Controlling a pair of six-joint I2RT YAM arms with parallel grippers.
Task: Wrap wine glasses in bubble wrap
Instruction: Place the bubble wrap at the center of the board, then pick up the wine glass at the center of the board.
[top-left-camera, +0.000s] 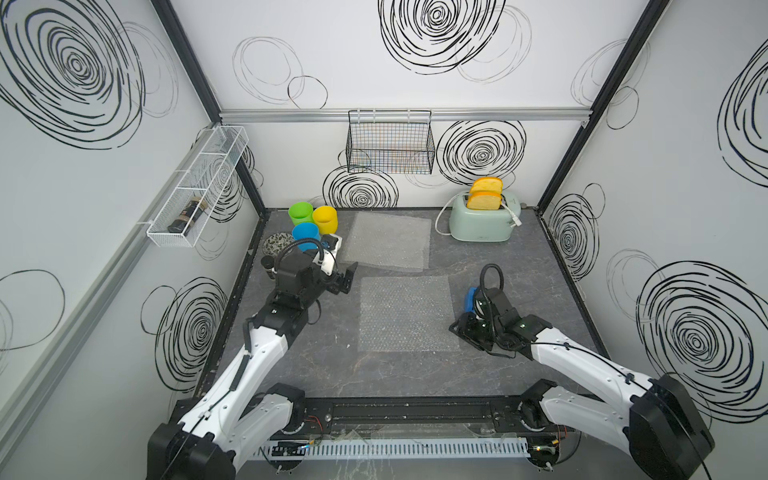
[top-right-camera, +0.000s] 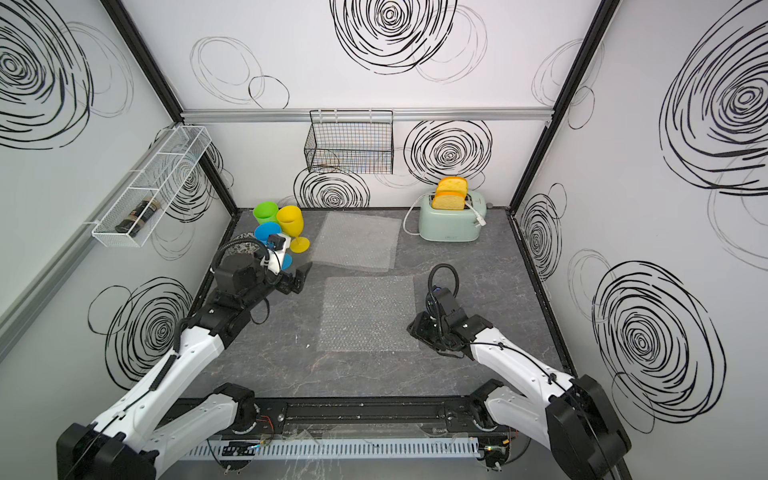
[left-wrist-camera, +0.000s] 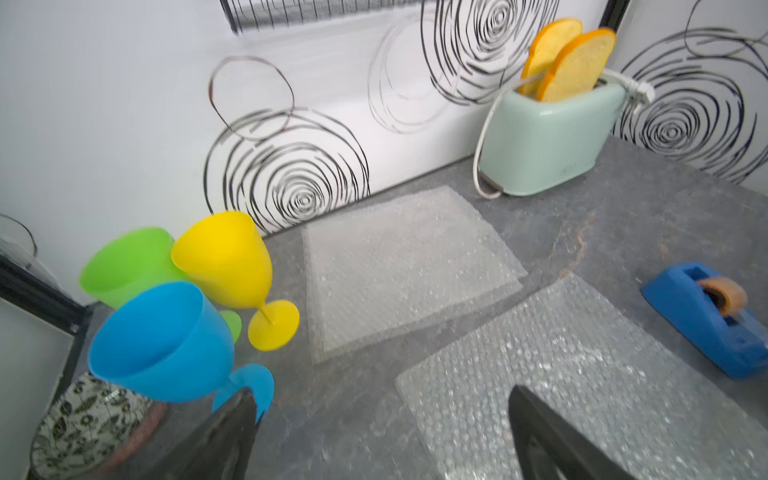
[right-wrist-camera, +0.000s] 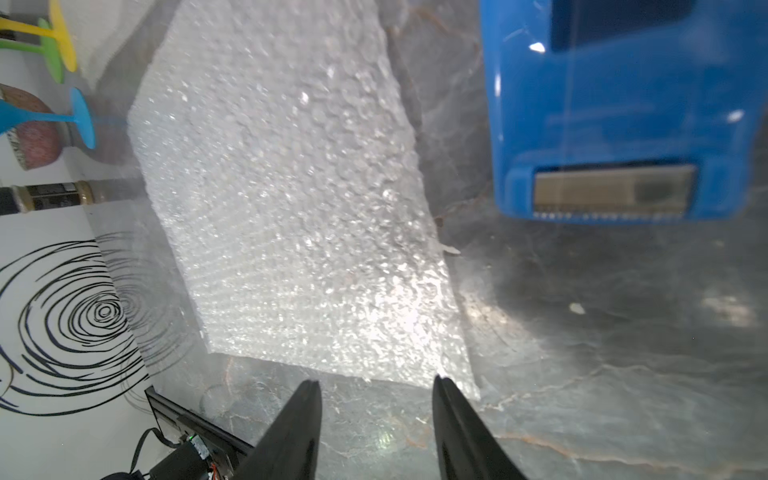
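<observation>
Three goblets, blue (left-wrist-camera: 160, 345), yellow (left-wrist-camera: 226, 257), green (left-wrist-camera: 124, 266), stand upright, mouths upward.

Reaching forward: left arm (top-left-camera: 266, 349) and right arm (top-left-camera: 582, 361), nothing held.
The left gripper (left-wrist-camera: 382, 390) gapes wide; the right gripper (right-wrist-camera: 376, 380), seemingly tipped downward, stands partly parted.

White walls (top-left-camera: 353, 91) with black spirals enclose a grey marbled tabletop (top-left-camera: 332, 374); a wire basket (top-left-camera: 390, 145) hangs behind.

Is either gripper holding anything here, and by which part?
Nothing is held: left gripper open near the blue goblet, right gripper open at the edge of the bubble wrap sheet.
</observation>
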